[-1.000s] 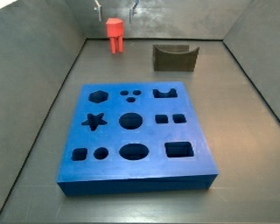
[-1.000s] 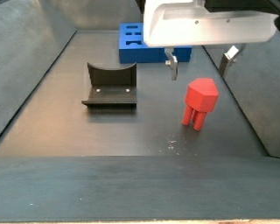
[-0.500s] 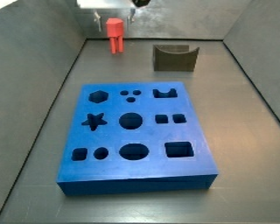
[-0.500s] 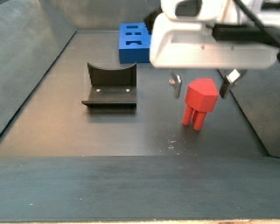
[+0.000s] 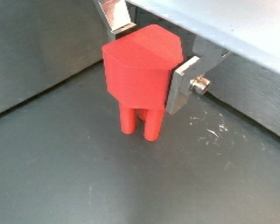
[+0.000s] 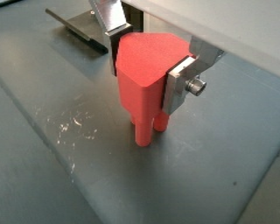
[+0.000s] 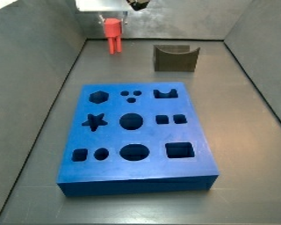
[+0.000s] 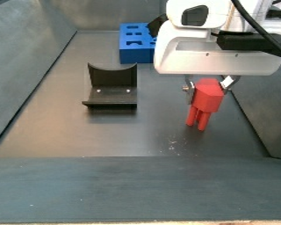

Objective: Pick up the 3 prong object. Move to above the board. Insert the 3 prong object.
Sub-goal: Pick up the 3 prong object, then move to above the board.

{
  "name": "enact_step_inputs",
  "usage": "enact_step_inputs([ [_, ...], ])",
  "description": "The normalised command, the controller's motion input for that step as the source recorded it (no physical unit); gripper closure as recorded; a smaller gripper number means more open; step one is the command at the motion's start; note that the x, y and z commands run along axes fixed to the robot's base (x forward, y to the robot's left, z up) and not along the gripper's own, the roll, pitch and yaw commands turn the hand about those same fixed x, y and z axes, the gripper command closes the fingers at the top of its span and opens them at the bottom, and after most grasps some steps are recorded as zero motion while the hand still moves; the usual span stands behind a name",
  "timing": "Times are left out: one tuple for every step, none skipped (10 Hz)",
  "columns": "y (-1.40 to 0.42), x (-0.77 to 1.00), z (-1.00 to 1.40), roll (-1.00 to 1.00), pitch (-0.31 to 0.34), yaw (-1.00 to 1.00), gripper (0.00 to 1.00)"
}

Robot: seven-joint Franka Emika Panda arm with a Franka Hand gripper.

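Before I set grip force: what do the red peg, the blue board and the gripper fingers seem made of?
The 3 prong object, standing between the gripper fingers: matte red-orange, uniform colour, likely plastic. The board: thick, dull, uniformly blue, perhaps plastic or foam; unclear. Fingers: silvery flat plates with a screw, apparently metal.

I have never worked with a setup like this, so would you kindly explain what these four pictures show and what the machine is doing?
This is one robot arm with a two-fingered hand, seen by four cameras. Two sit on the wrist and look down past the silver fingers; two stand beside the grey tray that serves as the work floor.

On the tray lie a thick blue board with shaped holes and a dark U-shaped block. At the far end from the board, the hand is down around a small red peg with prongs, the 3 prong object. In both wrist views the fingers flank its body, apparently touching it. Its prongs seem to rest on the floor.
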Motion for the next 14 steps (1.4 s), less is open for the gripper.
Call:
enact_step_inputs([
  [0.00,0.00,0.00,0.00,0.000,0.00,1.00],
  [0.00,0.00,0.00,0.00,0.000,0.00,1.00],
  [0.00,0.00,0.00,0.00,0.000,0.00,1.00],
  [0.00,0.00,0.00,0.00,0.000,0.00,1.00],
  [0.00,0.00,0.00,0.00,0.000,0.00,1.00],
  [0.00,0.00,0.00,0.00,0.000,0.00,1.00],
  [0.00,0.00,0.00,0.00,0.000,0.00,1.00],
  [0.00,0.00,0.00,0.00,0.000,0.00,1.00],
  [-0.13,0.21,1.00,0.31,0.059,0.04,1.00],
  [-0.13,0.21,1.00,0.31,0.074,-0.01,1.00],
  [-0.13,0.20,1.00,0.29,0.129,-0.01,1.00],
  [-0.12,0.19,1.00,0.28,0.173,0.01,1.00],
  [-0.12,0.18,1.00,0.25,0.189,0.03,1.00],
  [-0.11,0.18,1.00,0.20,0.172,0.04,1.00],
])
